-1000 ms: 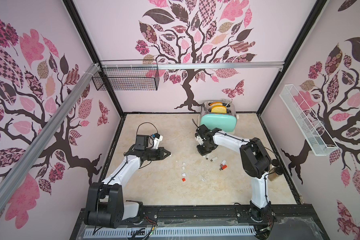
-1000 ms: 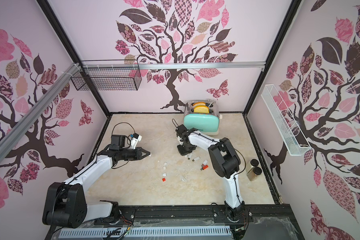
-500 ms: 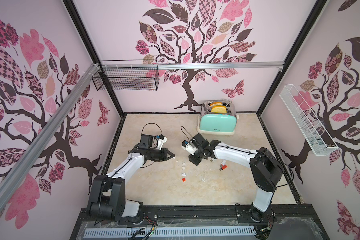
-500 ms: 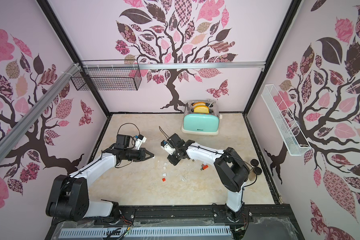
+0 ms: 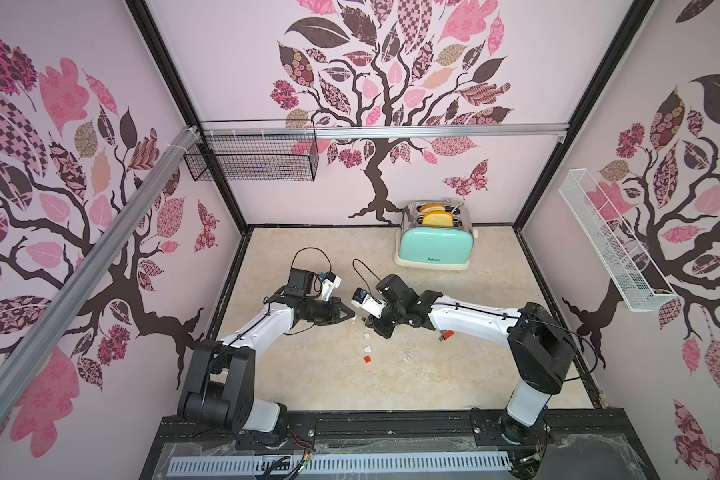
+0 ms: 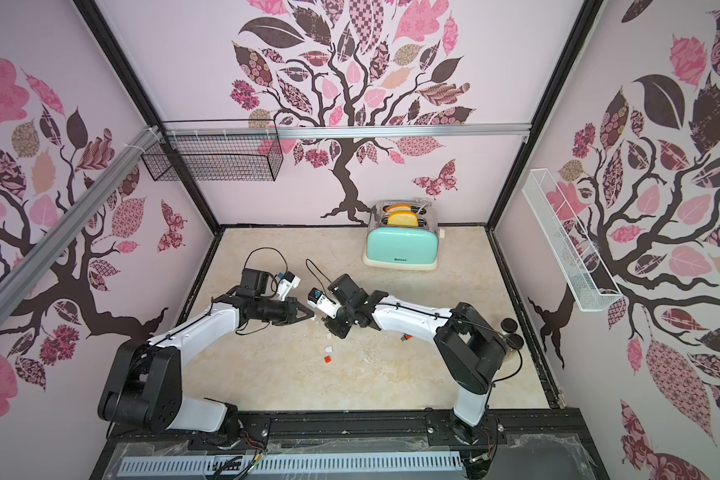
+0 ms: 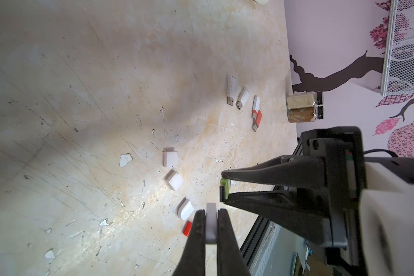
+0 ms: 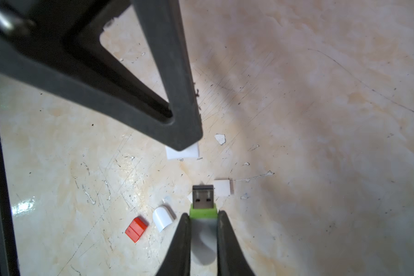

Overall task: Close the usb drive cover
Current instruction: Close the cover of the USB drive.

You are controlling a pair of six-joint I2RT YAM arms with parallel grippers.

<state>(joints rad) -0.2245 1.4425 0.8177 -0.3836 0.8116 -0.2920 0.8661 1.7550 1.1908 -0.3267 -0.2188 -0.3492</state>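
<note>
Clamped the left pincer [image 7: 210, 212] on a small white cap [image 7: 211, 224], gripped across its flat sides; could not tell which way its open end faced. Clamped the right pincer [image 8: 202, 215] on the drive [image 8: 203, 197] by its pale body, just behind the green collar, with the bare metal plug sticking out past the tips. Held both clear of the bench [image 5: 333, 386], close together but not touching, plug and cap not yet lined up. Judged both pieces light, stiff and smooth: apt to twist or slip in a tip grip if pushed off-axis, so best taken by the broad flats and pressed straight. Left loose below: square white caps [image 7: 170, 159], a rounded white cap [image 7: 185, 209], a red cap [image 7: 187, 229]; farther off, spare drives [image 7: 231, 89] and two jars [image 7: 304, 111].
</note>
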